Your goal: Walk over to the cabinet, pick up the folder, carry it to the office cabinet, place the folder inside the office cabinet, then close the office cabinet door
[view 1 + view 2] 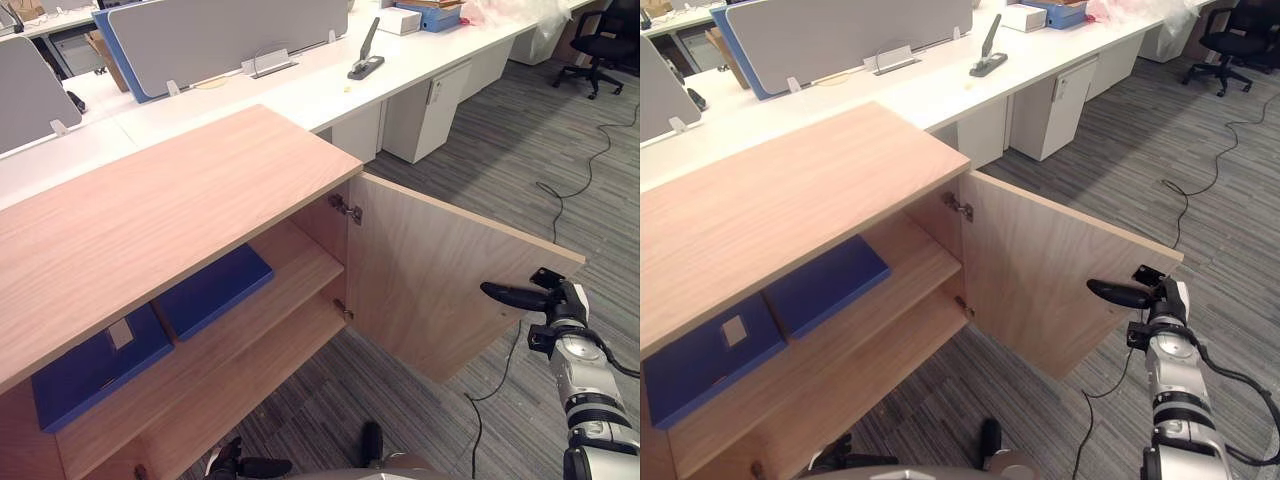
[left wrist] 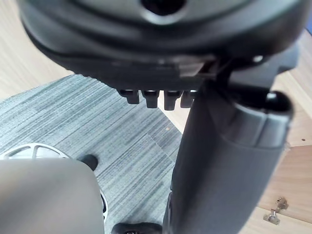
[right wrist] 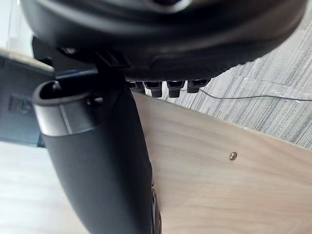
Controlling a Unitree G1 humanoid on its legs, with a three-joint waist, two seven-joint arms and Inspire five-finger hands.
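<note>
Pale-oak wooden cabinet door (image 1: 440, 280) stands wide open just ahead of the dark right hand (image 1: 530, 298), fingers straight and empty, which should press flat near the free edge and push steadily.

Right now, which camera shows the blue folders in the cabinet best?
The left eye view: both blue folders lie uncropped on the upper shelf of the cabinet. The right eye view shows the left one close to the frame's edge; the wrist views face carpet and door.

The cabinet top (image 1: 150, 210) hides part of the left folder (image 1: 90, 375).
</note>
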